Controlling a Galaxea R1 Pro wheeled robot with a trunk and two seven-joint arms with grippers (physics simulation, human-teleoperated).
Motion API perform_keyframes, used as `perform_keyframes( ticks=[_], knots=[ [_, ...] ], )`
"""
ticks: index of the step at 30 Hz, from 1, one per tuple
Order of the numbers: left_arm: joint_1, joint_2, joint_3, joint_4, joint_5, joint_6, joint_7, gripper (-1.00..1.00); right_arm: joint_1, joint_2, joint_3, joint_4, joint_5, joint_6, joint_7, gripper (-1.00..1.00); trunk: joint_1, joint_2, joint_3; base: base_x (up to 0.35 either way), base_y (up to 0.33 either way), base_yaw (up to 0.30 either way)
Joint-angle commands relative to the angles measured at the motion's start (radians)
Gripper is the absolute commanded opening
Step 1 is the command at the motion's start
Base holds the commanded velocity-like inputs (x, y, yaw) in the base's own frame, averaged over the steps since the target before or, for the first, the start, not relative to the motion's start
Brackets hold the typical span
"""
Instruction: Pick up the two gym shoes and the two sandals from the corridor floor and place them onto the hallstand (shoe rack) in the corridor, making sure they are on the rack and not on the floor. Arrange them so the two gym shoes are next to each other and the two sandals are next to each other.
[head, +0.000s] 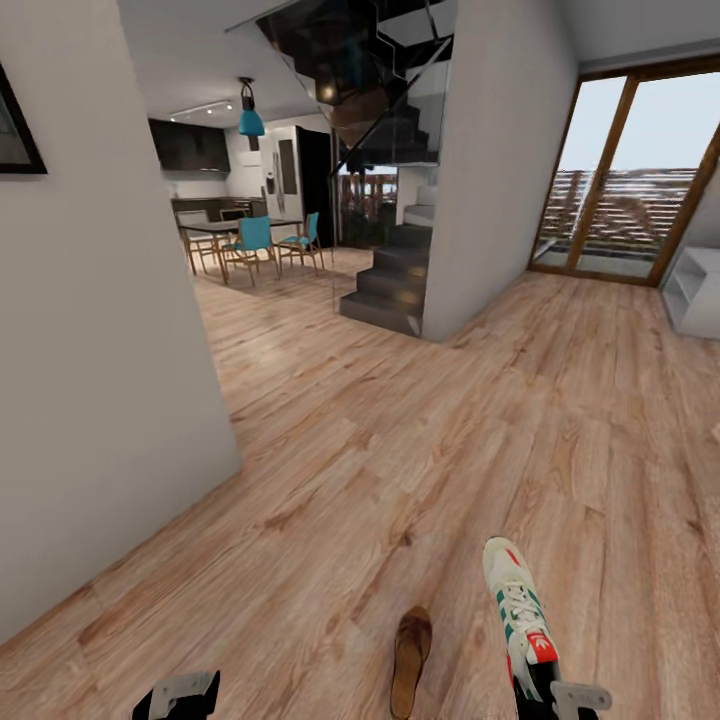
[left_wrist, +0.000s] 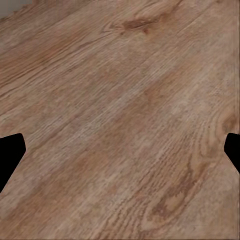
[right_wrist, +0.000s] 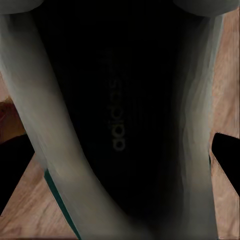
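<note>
An open corridor is seen from the head view, laid with the corridor floor (head: 420, 430) of light brown wood planks, grain and knots plainly visible. A pale wall (head: 90, 330) stands at the left; a dark staircase (head: 395, 275) rises mid-room, with a dining area of teal chairs (head: 250, 240) behind it and a wood-framed glazed door (head: 630, 190) at the right.

One gym shoe (head: 517, 610) is held at its heel by the right gripper (head: 560, 700), toe pointing away; the wrist view looks into the dark shoe opening (right_wrist: 120, 115), fingers closed on the collar. One sandal (head: 410, 660) lies flat on the planks just left of it.

The left gripper (head: 180, 697) is held spread over bare planks (left_wrist: 120, 120) (nothing between its fingers).
</note>
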Motion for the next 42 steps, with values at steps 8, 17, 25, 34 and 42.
perform_keyframes(
  ticks=[8,17,25,34,42],
  knots=[
    [0.000,0.000,0.006,0.000,0.004,-0.002,-0.010,1.00,0.000,0.000,-0.003,0.001,0.006,-0.003,-0.001,-1.00,0.000,0.000,-0.001,-0.003,-0.001,-0.300],
    [0.000,0.000,0.006,0.000,0.002,-0.002,-0.010,1.00,0.000,0.000,-0.003,0.001,0.006,-0.003,-0.001,-1.00,0.000,0.000,-0.001,-0.151,-0.102,-0.300],
    [0.000,0.000,0.006,0.000,0.004,-0.002,-0.010,1.00,-0.001,0.000,-0.003,-0.001,0.006,-0.003,-0.001,-1.00,0.000,0.000,-0.001,-0.093,-0.054,-0.300],
    [0.000,0.001,0.006,0.000,0.004,-0.002,-0.010,1.00,-0.001,0.000,-0.003,0.000,0.006,-0.003,-0.002,-1.00,0.000,0.000,-0.001,-0.005,-0.002,-0.272],
    [0.000,0.001,0.006,0.000,0.004,-0.002,-0.010,1.00,-0.001,0.000,-0.003,0.000,0.006,-0.003,-0.002,-1.00,0.000,0.000,-0.001,0.000,0.000,-0.244]
  ],
)
